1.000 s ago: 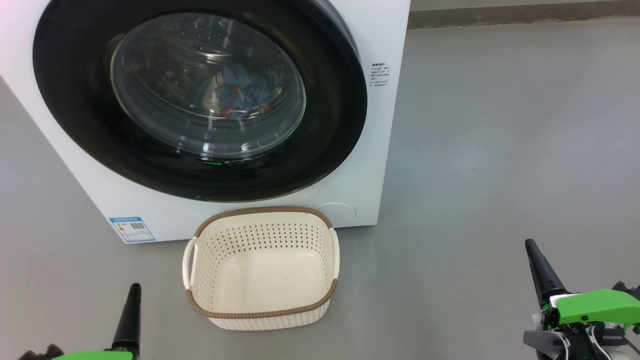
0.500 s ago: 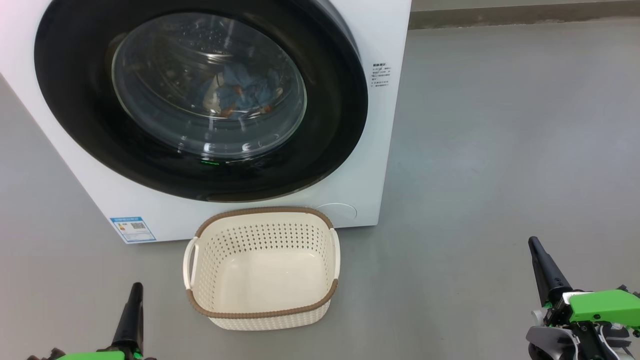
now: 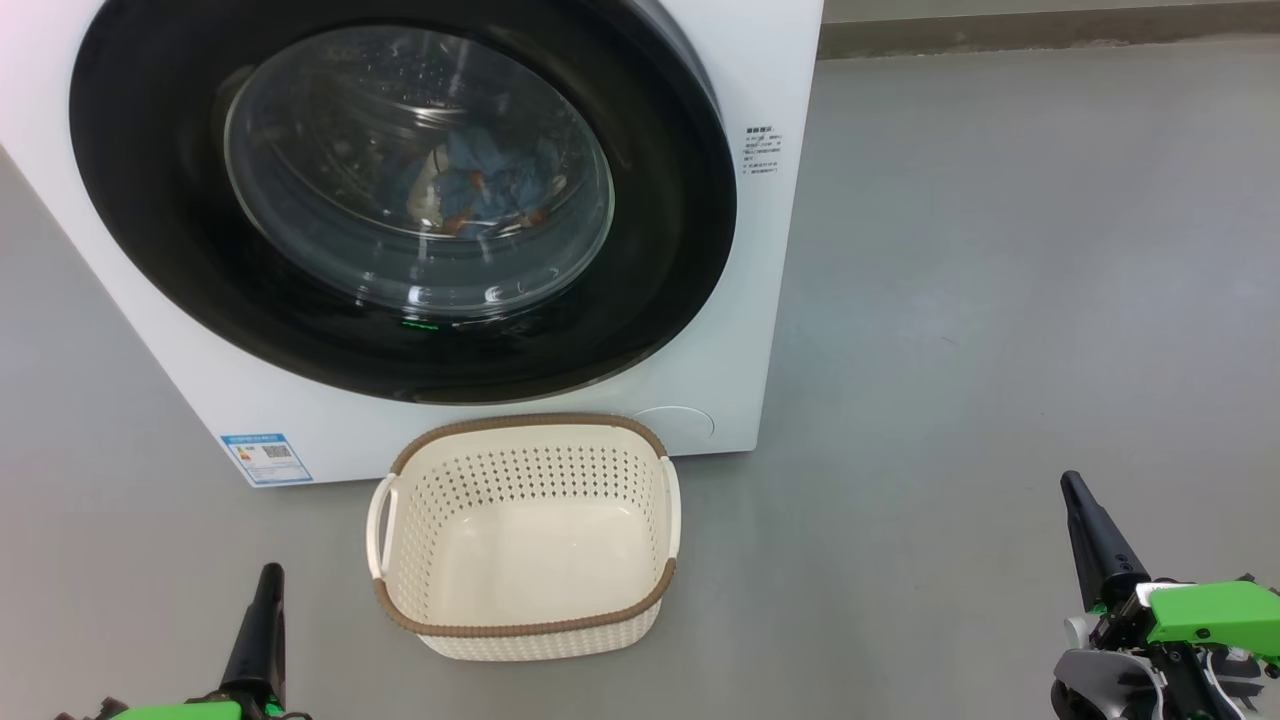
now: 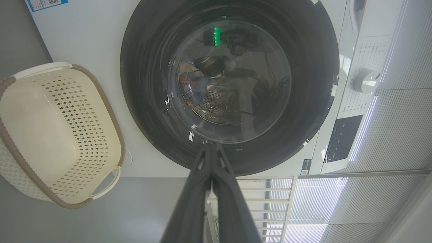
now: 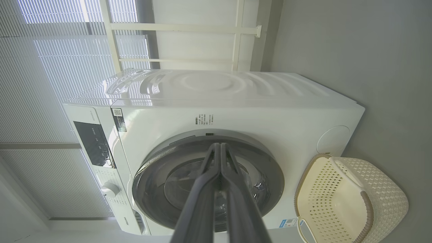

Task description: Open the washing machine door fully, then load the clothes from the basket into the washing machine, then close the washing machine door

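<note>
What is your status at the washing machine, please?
Left gripper and right gripper shut, holding nothing. Washing machine door closed, clothes inside, basket empty. Nothing in the way.

Left end effector (image 3: 270, 572) and right end effector (image 3: 1071, 482), both closed.

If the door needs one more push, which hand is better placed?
Probably the left hand: it points at the washing machine door from beside the basket. The right hand stands over the floor, well right of that door.
</note>
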{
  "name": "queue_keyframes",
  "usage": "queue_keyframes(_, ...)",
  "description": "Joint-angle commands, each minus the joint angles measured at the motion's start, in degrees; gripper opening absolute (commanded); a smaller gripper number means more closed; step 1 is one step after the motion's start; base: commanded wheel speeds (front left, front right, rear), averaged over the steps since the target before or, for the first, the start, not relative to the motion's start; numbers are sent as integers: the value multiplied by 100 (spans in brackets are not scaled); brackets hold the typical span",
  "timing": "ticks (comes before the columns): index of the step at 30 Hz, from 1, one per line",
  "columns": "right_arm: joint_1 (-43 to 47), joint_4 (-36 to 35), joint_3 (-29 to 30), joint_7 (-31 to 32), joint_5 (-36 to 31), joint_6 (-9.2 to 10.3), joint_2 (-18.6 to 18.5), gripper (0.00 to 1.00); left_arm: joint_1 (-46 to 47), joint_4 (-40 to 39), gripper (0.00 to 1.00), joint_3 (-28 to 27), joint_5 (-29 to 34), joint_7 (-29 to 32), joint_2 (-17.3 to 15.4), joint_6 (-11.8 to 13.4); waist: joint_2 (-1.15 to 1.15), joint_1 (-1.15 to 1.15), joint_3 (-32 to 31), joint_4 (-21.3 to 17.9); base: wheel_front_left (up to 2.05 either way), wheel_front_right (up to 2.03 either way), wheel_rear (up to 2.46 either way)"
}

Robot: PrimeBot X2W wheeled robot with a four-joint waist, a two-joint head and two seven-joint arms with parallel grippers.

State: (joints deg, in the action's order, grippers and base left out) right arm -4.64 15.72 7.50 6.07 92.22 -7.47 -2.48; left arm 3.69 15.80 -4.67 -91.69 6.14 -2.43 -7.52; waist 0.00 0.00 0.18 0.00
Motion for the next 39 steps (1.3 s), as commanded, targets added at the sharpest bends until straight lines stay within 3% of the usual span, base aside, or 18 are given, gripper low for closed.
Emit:
queue_keyframes(1, -153, -170, -112, 30, 7, -2, -54, 0, 250, -177, 0, -190, -43, 39, -45, 3, 0, 0, 0, 0, 0, 0, 0)
queue_keyframes(39, -154, -170, -103, 38, -1, -2, -48, 0, 250, -177, 0, -191, -43, 40, -45, 3, 0, 0, 0, 0, 0, 0, 0)
